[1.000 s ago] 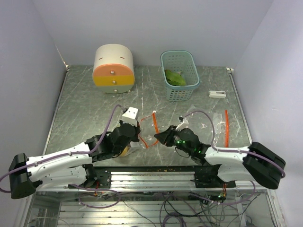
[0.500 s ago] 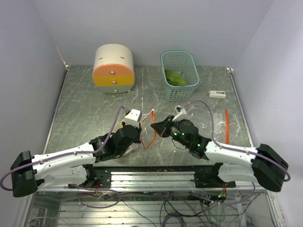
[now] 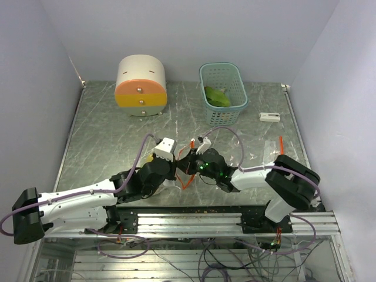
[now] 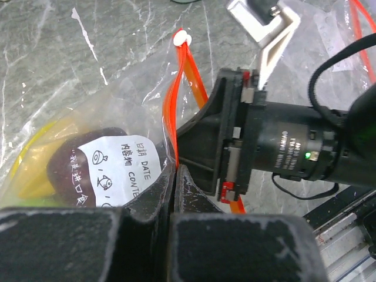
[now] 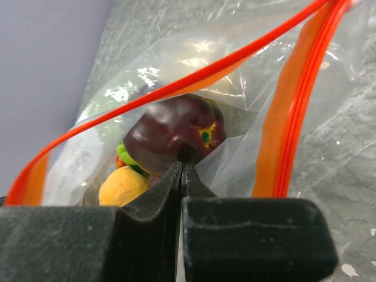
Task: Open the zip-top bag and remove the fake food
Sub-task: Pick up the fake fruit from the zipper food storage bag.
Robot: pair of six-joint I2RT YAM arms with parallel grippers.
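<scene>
The clear zip-top bag (image 4: pixel 123 100) with its red zip strip (image 5: pixel 176 87) lies at the near middle of the table (image 3: pixel 106 135), its mouth parted. Inside is fake food: a dark red-purple piece (image 5: pixel 170 134), an orange-yellow fruit (image 5: pixel 122 185) and a lime-green bit (image 5: pixel 124 156). My left gripper (image 4: pixel 175 170) is shut on the bag's edge, where the red strip runs into the jaws. My right gripper (image 5: pixel 181 165) is shut, reaching into the mouth with its tips against the dark piece. A green leafy piece (image 3: pixel 216 97) lies in the basket.
A teal basket (image 3: pixel 232 111) stands at the back middle and a round cream-and-orange drawer box (image 3: pixel 141 85) at the back left. A small white item (image 3: pixel 270 117) and another clear bag with an orange strip (image 3: pixel 281 154) lie on the right.
My right gripper has closed and moved left into the bag's mouth, up against the left gripper. The left gripper kept its hold and barely moved.
</scene>
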